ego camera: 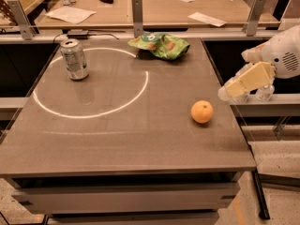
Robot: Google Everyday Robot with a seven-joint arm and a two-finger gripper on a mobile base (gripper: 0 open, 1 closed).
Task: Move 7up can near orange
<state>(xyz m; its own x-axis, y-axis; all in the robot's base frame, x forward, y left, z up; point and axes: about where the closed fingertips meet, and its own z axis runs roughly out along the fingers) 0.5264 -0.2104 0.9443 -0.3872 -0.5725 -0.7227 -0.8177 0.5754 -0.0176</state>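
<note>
The 7up can (75,60), silvery with faint green marks, stands upright at the table's far left, inside a bright ring of light. The orange (202,111) lies at the right side of the table, far from the can. My gripper (230,90), cream and white, hangs just off the table's right edge, a little above and to the right of the orange. It touches nothing and holds nothing that I can see.
A crumpled green snack bag (161,45) lies at the table's far edge. The grey table (122,139) has a rail with metal posts (137,11) behind it. A second table (154,8) with papers stands beyond.
</note>
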